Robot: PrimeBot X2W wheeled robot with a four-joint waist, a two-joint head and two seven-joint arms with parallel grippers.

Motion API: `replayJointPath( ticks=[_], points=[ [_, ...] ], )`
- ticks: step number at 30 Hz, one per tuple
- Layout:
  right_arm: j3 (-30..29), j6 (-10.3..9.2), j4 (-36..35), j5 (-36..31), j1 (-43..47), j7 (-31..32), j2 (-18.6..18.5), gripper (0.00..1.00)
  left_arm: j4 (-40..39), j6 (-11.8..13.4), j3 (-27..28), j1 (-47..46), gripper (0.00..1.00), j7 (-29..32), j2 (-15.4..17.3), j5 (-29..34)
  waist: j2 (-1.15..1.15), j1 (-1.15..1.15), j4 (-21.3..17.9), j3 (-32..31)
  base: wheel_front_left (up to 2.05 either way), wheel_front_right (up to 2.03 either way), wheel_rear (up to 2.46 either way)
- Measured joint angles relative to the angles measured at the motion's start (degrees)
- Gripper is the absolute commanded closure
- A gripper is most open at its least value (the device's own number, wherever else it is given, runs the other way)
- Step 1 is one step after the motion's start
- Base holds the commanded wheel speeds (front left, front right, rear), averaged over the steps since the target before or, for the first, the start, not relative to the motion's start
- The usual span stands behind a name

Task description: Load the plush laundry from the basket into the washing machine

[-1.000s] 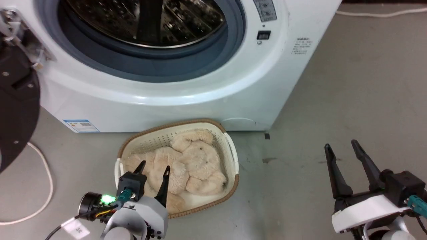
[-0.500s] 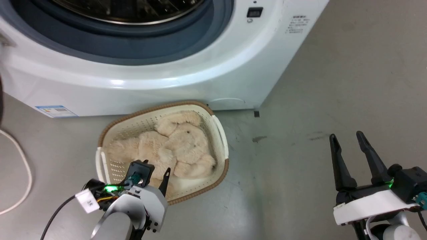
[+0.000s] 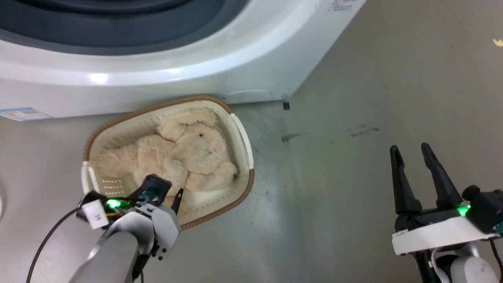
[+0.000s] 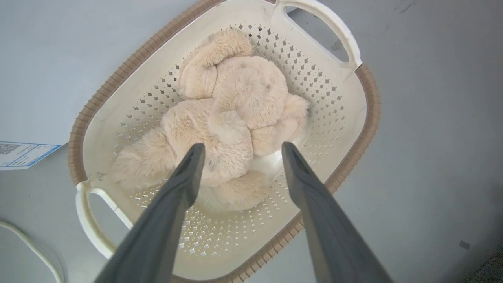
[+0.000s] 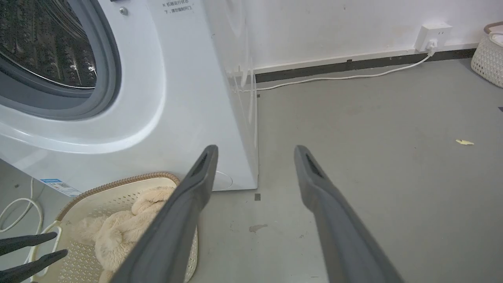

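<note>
Cream fluffy plush laundry lies in the oval perforated basket.

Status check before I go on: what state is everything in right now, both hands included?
Left hand: open, poised over the plush, gripping nothing.
Right hand: open, empty, over the floor.
Plush laundry: lying curled in the basket, not gripped.
Basket: upright on the floor in front of the washer.
Washing machine: opening uncovered, steel drum showing.

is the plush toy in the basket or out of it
In. The plush laundry lies inside the basket, below its rim; the left gripper is open, holding nothing.
</note>
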Motion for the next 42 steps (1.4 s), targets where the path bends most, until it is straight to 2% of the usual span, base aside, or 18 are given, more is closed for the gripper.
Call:
replayJointPath(
  ticks=[5, 12, 28, 42],
  points=[
    [-0.13, 0.01, -0.30, 0.80, -0.90, -0.53, 0.00, 0.00, 1.19, -0.51, -3.79, -3.00, 0.00, 0.00, 2.12, 1.33, 0.00, 0.00, -1.20, 2.71, 0.00, 0.00, 0.00],
    [0.30, 0.00, -0.91, 3.05, -1.59, -1.52, 0.00, 0.00, 3.93, -0.92, -4.99, -7.53, 0.00, 0.19, 4.87, 0.15, 0.00, 0.00, -2.99, 6.57, 0.00, 0.00, 0.00],
    [3.39, 0.00, -1.67, 8.42, -3.64, -3.34, 0.00, 0.00, 10.83, -1.44, -11.98, -19.56, 0.00, 6.75, 11.38, 0.29, 0.00, 0.00, -7.66, 16.06, 0.00, 0.00, 0.00],
    [3.70, 0.00, -1.62, 12.78, -4.03, -4.98, 0.00, 0.00, 16.30, -2.35, -18.83, -28.02, 0.00, 10.12, 14.46, 0.00, 0.00, -0.01, -10.63, 23.84, 0.00, 0.00, 0.00]
  ],
)
